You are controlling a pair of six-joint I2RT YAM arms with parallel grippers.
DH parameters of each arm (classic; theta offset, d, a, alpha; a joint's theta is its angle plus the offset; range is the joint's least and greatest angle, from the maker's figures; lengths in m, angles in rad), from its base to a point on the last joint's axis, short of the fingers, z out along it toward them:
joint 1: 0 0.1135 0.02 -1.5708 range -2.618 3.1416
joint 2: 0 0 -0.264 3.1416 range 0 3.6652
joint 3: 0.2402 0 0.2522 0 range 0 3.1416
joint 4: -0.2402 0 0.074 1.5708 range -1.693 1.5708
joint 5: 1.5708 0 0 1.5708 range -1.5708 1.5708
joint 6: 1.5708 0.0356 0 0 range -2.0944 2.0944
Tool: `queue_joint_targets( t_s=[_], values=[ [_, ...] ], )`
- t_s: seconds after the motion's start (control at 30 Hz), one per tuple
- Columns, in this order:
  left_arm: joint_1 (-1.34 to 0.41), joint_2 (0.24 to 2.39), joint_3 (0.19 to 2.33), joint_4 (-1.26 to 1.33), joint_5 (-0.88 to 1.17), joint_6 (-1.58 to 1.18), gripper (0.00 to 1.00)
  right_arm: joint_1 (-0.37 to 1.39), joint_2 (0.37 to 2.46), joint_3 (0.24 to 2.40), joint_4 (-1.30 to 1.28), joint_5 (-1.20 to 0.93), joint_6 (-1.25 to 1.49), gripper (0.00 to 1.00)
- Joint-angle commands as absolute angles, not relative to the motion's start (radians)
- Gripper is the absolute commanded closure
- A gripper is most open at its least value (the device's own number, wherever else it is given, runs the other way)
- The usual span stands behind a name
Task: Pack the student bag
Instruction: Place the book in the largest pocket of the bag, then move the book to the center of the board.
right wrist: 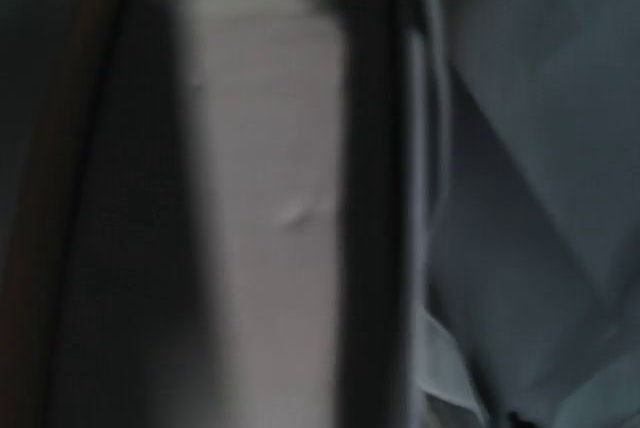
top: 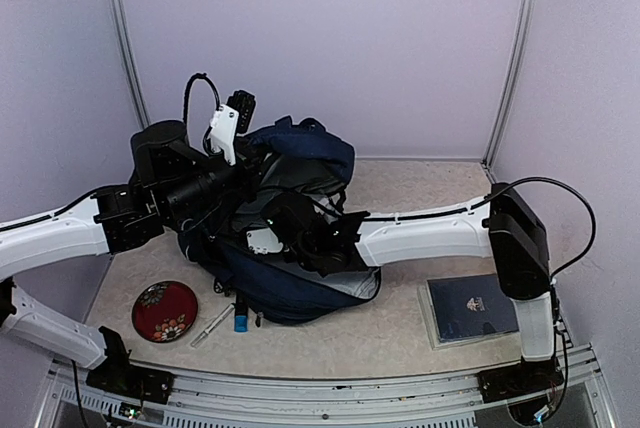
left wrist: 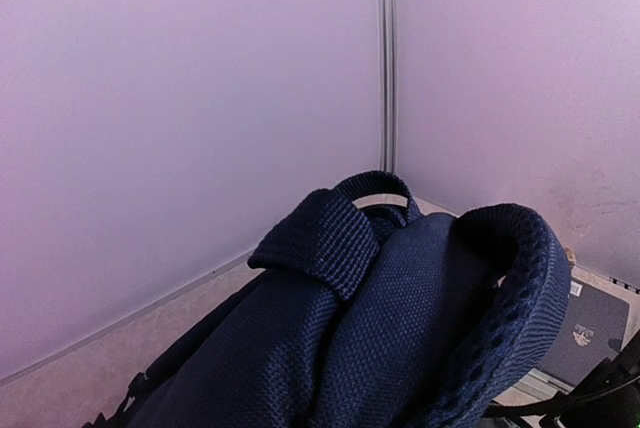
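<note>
The student bag [top: 300,278], navy with grey lining, lies in the middle of the table with its top flap raised [top: 310,148]. My left gripper [top: 238,180] is at the bag's left upper rim; navy fabric [left wrist: 330,338] covers its fingers in the left wrist view, and the rim stays lifted as if pinched. My right gripper [top: 292,230] reaches down into the bag's opening. The right wrist view is blurred and shows only grey lining [right wrist: 540,178] and a pale flat surface [right wrist: 270,198]; its fingers are hidden.
A red patterned dish [top: 165,310], a white pen-like stick [top: 212,325] and a small blue tube [top: 241,318] lie in front of the bag. A navy book [top: 470,308] lies at the right, also in the left wrist view [left wrist: 590,328]. Walls enclose the back and sides.
</note>
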State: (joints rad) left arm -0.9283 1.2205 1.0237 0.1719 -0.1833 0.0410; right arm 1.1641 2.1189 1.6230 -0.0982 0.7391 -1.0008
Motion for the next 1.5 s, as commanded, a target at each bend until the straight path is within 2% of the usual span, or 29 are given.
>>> queue_joint_targets(
  t_s=[0.0, 0.17, 0.27, 0.5, 0.63, 0.77, 1.0, 1.2, 1.47],
  values=[
    [-0.911, 1.204, 1.057, 0.314, -0.207, -0.004, 1.0, 1.207, 2.058, 1.616, -0.204, 0.664, -0.856, 0.02],
    [-0.852, 1.205, 1.038, 0.301, -0.209, -0.074, 1.0, 1.248, 1.924, 1.591, -0.346, 0.394, -0.654, 0.0],
    [-0.837, 1.199, 1.019, 0.306, -0.213, -0.099, 1.0, 1.251, 1.848, 1.56, -0.395, 0.303, -0.558, 0.0],
    [-0.838, 1.193, 0.991, 0.318, -0.185, -0.119, 1.0, 1.246, 1.605, 1.321, -0.227, 0.076, -0.397, 0.01],
    [-0.848, 1.181, 0.97, 0.336, -0.183, -0.118, 1.0, 1.183, 1.538, 1.212, -0.149, -0.035, -0.221, 0.03],
    [-0.856, 1.182, 0.969, 0.337, -0.192, -0.11, 1.0, 1.081, 1.554, 1.186, -0.138, -0.064, -0.007, 0.1],
    [-0.884, 1.18, 0.965, 0.338, -0.202, -0.086, 1.0, 1.018, 1.69, 1.235, -0.152, 0.068, 0.142, 0.4],
    [-0.893, 1.183, 0.954, 0.351, -0.195, -0.087, 1.0, 0.991, 1.781, 1.256, -0.062, 0.148, 0.151, 0.42],
    [-0.894, 1.195, 0.96, 0.377, -0.181, -0.103, 1.0, 0.947, 1.911, 1.293, -0.03, 0.133, 0.167, 0.51]
  ],
)
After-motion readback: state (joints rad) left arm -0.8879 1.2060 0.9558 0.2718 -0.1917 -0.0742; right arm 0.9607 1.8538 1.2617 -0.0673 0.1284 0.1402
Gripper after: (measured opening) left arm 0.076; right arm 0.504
